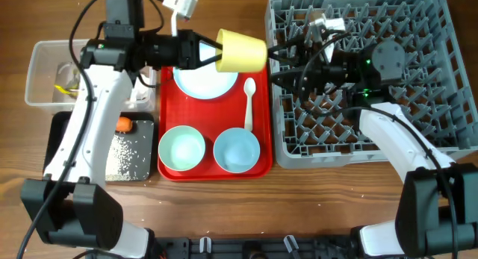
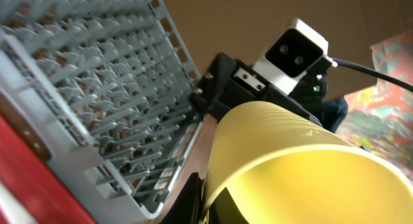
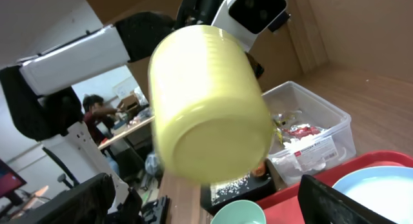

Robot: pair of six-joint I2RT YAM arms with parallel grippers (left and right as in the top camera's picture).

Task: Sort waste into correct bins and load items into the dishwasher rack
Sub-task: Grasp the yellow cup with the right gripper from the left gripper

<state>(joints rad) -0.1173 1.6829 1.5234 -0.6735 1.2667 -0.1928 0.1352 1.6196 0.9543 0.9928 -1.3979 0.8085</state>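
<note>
My left gripper [image 1: 213,51] is shut on the rim of the small yellow cup [image 1: 243,51], one finger inside and one outside, and holds it sideways above the red tray's far right corner. In the left wrist view the cup [image 2: 290,159] fills the lower right of the frame. My right gripper [image 1: 280,61] stands open just beyond the cup's base, at the left edge of the grey dishwasher rack [image 1: 366,132]. From the right wrist, the cup's base [image 3: 210,121] faces me, between and above the wide-apart fingers of the right gripper [image 3: 219,204].
On the red tray [image 1: 168,102] lie a pale blue plate [image 1: 205,81], a white spoon [image 1: 249,102] and two bowls [image 1: 181,149] [image 1: 237,149]. The clear tub [image 1: 45,61] holds wrappers. The black tray [image 1: 146,125] carries rice and a carrot [image 1: 124,125].
</note>
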